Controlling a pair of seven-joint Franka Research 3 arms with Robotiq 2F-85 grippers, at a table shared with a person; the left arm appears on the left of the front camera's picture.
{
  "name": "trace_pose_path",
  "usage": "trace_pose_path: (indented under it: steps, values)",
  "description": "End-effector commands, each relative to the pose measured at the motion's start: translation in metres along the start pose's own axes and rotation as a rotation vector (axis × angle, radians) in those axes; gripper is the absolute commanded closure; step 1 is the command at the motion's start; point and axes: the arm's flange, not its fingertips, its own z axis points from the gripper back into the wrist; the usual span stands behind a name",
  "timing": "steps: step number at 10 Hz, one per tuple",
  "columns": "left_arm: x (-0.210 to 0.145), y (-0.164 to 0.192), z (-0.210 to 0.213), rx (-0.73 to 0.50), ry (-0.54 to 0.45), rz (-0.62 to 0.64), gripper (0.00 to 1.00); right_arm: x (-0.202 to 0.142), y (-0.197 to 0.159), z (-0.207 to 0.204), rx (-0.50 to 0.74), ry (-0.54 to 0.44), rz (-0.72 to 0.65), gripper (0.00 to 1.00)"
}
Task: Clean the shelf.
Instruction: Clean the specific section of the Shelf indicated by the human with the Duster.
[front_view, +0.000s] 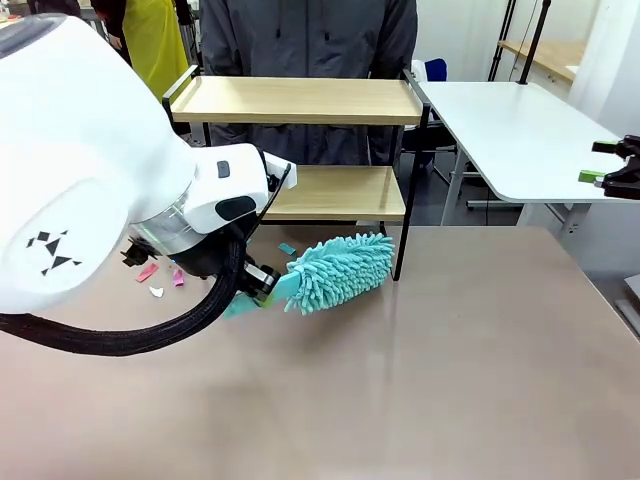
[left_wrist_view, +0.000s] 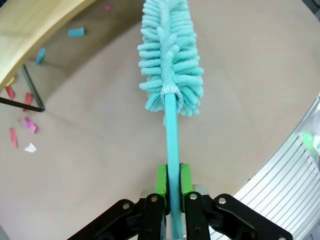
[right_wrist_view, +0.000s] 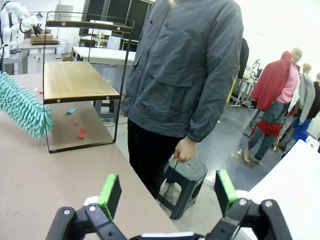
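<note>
The shelf stands at the far edge of the brown desk, left of its middle, its 2 light wooden boards set one above the other in a thin black frame. Right behind it stands a person in a grey jacket. On the desk under the lower board and to the left of the shelf lie small paper scraps, pink, white and teal. Just in front of the shelf's right front leg hangs the fluffy head of a teal duster, tilted up toward the right; whether it touches the desk I cannot tell. The left fingers are clenched on the duster's thin teal handle, with the head pointing away from them. The right fingers are spread wide and grasp nothing, off at the desk's right side.
</note>
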Motion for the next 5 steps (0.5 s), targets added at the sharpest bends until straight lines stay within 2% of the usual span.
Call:
trace_pose_path:
  steps: [1,3,4,5]
  values:
    - [0.0,0.001,0.013,0.01,-0.017,-0.002,0.87,0.007,-0.001,-0.001,0.001,0.017,-0.011,0.0]
    - [0.0,0.0,0.003,-0.003,-0.003,-0.005,0.87,0.007,-0.001,-0.001,0.001,0.017,-0.011,0.0]
    - [-0.002,-0.017,-0.016,0.054,-0.008,0.005,0.87,0.007,-0.001,-0.001,0.001,0.017,-0.011,0.0]
    - [0.001,-0.02,-0.026,0.042,-0.057,0.034,0.87,0.007,-0.001,-0.001,0.001,0.017,-0.011,0.0]
